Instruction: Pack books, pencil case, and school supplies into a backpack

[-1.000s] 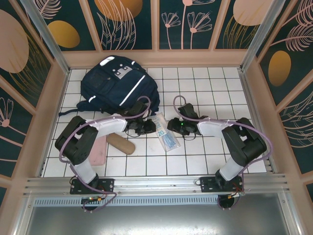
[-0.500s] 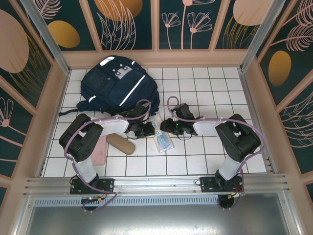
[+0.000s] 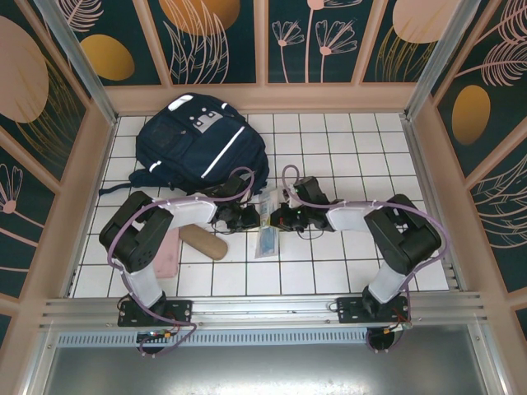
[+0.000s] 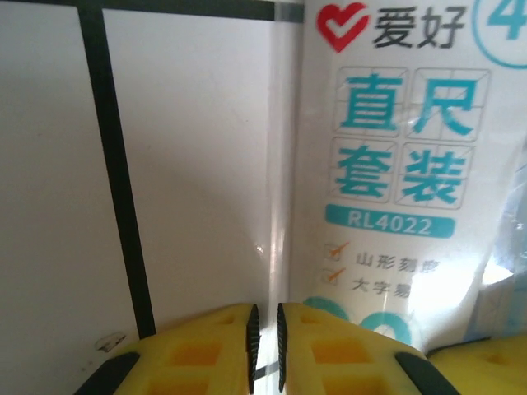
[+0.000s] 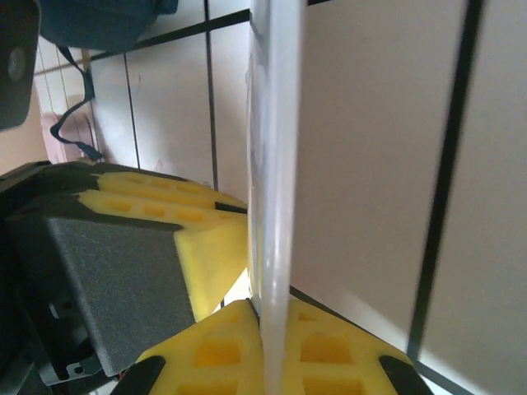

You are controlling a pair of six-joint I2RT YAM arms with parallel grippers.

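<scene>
The navy backpack (image 3: 198,148) lies at the back left of the tiled table. In front of it a clear plastic packet (image 3: 267,224) with blue-white print stands tilted on its edge between both grippers. My left gripper (image 3: 249,216) is shut on the packet's clear left margin (image 4: 280,206), its jaws almost touching (image 4: 264,346). From the other side my right gripper (image 3: 278,218) is shut on the packet, which shows edge-on (image 5: 276,148) between its yellow fingertips (image 5: 272,350). A tan oblong pouch (image 3: 203,240) and a pink flat case (image 3: 167,253) lie left of the packet. The books are out of view.
The left gripper's yellow fingers (image 5: 165,210) sit close to the right gripper's. A backpack strap (image 3: 123,188) trails toward the left arm. Wooden walls (image 3: 90,189) ring the table. Bare white tiles (image 3: 362,148) lie to the right.
My right gripper moved left to the packet and closed on it. The packet rose from lying flat to standing on edge. The left gripper stayed on the packet.
</scene>
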